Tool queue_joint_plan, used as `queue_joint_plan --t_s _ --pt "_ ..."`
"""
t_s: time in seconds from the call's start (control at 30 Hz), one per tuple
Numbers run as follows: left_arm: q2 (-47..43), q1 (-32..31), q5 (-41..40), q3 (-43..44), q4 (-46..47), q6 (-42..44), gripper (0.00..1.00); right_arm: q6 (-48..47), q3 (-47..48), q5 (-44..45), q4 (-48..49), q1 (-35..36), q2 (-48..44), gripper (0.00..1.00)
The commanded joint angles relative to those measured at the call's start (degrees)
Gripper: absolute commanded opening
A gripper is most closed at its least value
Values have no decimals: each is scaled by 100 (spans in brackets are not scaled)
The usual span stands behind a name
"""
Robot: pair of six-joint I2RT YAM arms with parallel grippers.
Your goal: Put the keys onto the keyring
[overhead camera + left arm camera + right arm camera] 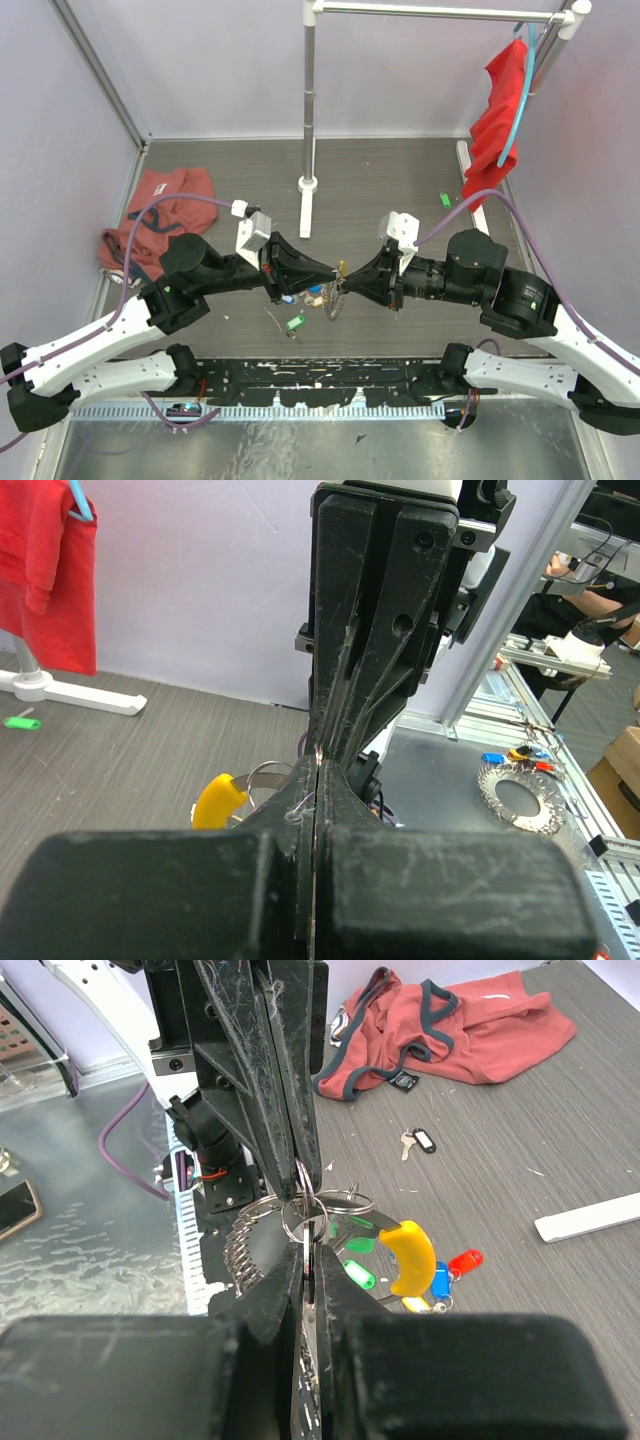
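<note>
Beyond the one keyring (408,1255), one black-tagged key (418,1142) lies on the table (560,1140).

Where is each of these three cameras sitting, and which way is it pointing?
Top external: fixed above and behind the arms, looking down at the table; both arms show, left pincer and right pincer tip to tip.
Left wrist: on the left arm, looking along its own fingers at the right pincer, red cloth beyond.
Right wrist: on the right arm, looking the opposite way at the left pincer, own fingers below, pink garment beyond.
Shared: both wrist views show the yellow part of the keyring.
</note>
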Motion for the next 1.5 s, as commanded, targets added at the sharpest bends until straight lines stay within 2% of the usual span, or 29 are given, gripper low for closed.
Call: queue_joint_plan --t_s 0.0,0.13,0.4,0.57,0.87,1.03,1.13,1.17,1.2,1.33,1.47 --pt "-21 -8 53 184 34 86 0 4 231 172 287 0 -97 1" --pt "-35 -8 14 178 18 99 0 3 213 377 251 2 -174 1" --pt "-61 -14 -44 176 -45 130 0 38 175 594 163 3 -274 14" --pt "-38 -11 -147 172 -102 153 0 2 193 590 125 0 -267 36" --pt "157 -13 -724 333 -761 395 0 -15 110 1283 129 2 -685 53" --pt "536 -3 -909 360 -867 409 0 240 -129 2197 277 1 -991 74" --pt "770 -10 -1191 339 -1002 473 0 287 -289 2429 401 3 -1193 85" --pt "866 -15 -1247 327 -1029 499 0 306 -369 2485 482 7 -1271 93" --pt "957 -12 -1306 317 -1049 522 0 391 -444 2587 570 3 -1328 97" --pt "1379 2 -1409 366 -1088 584 0 877 -509 3352 572 4 -1308 100" --pt "1850 91 -1435 489 -1134 658 0 1289 -294 3505 414 0 -1210 100"
